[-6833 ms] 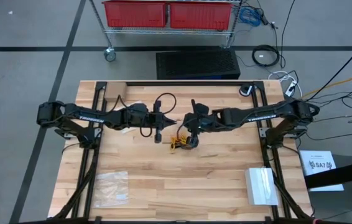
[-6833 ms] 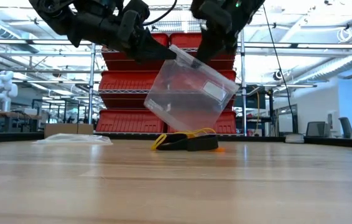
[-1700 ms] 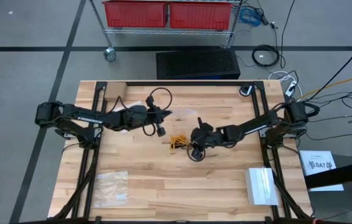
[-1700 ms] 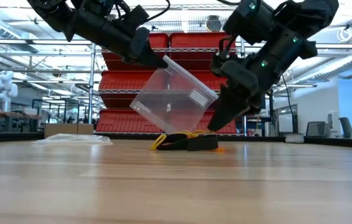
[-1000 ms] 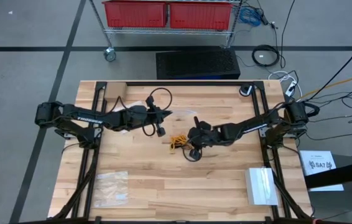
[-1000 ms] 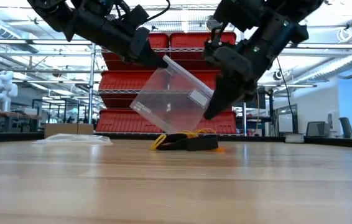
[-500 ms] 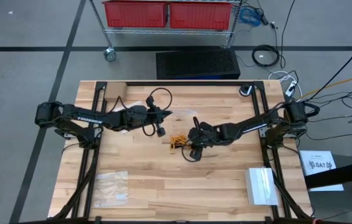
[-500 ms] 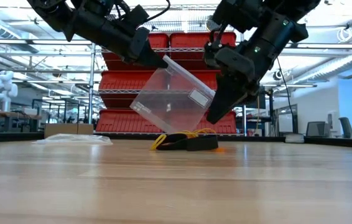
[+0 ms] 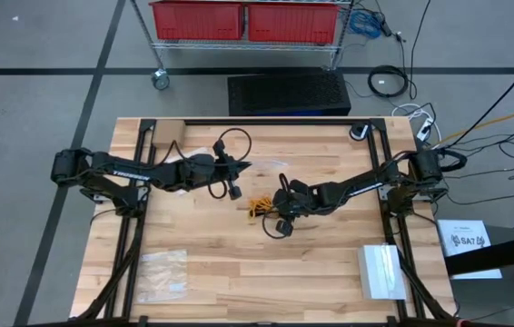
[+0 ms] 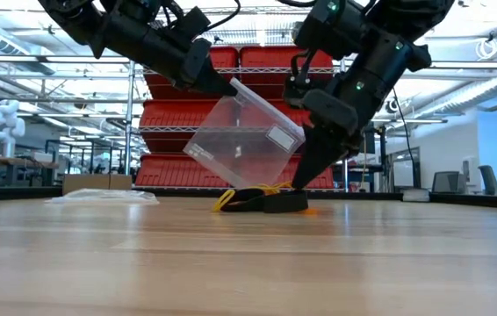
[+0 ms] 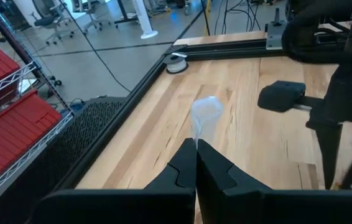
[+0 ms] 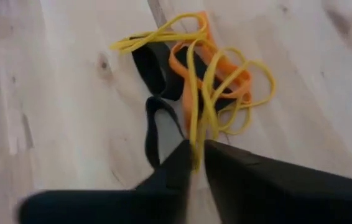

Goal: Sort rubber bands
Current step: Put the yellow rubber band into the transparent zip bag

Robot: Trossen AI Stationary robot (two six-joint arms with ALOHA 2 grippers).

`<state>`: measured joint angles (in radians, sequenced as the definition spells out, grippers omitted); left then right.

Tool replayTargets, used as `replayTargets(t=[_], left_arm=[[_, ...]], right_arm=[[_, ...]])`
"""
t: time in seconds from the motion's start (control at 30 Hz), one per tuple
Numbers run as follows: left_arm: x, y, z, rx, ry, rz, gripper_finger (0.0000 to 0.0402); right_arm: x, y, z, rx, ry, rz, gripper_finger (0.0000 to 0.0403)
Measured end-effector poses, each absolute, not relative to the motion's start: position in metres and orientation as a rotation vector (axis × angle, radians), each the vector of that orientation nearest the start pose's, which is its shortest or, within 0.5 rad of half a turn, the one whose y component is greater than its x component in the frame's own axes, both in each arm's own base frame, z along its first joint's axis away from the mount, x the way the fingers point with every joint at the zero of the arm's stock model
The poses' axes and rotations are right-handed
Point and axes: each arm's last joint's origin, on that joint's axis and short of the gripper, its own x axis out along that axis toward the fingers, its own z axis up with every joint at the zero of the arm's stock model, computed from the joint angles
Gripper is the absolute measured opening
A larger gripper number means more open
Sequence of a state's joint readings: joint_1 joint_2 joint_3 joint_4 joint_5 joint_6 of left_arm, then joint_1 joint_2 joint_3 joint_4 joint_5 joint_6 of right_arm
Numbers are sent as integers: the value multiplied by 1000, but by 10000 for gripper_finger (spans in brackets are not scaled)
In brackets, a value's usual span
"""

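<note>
I hold the clear bag (image 10: pixel 244 140) up with my left gripper (image 11: pixel 195 163), fingers pinched on its edge, so its mouth hangs above the rubber bands (image 12: pixel 198 93) heaped mid-table. My right gripper (image 12: pixel 196 155) is down on the pile's right edge, nipping a yellow band to lift it free.

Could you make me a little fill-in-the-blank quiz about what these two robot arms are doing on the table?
1. The left gripper holds a clear plastic ____ above the table.
2. The right gripper pinches a ____-coloured band from the rubber bands.
3. Besides yellow, the pile's bands are black and ____.
4. The pile lies on a ____ table.

Missing words: bag; yellow; orange; wooden
</note>
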<state>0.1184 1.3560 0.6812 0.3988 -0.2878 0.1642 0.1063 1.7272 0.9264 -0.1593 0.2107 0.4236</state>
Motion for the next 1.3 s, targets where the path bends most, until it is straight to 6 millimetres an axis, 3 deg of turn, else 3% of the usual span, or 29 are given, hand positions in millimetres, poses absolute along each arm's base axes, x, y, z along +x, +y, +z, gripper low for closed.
replayTargets(t=[0.77, 1.3], left_arm=[[281, 42, 228, 186, 326, 378, 0], [281, 42, 227, 186, 330, 377, 0]], right_arm=[[354, 31, 255, 25, 877, -290, 0], [357, 31, 295, -47, 875, -267, 0]])
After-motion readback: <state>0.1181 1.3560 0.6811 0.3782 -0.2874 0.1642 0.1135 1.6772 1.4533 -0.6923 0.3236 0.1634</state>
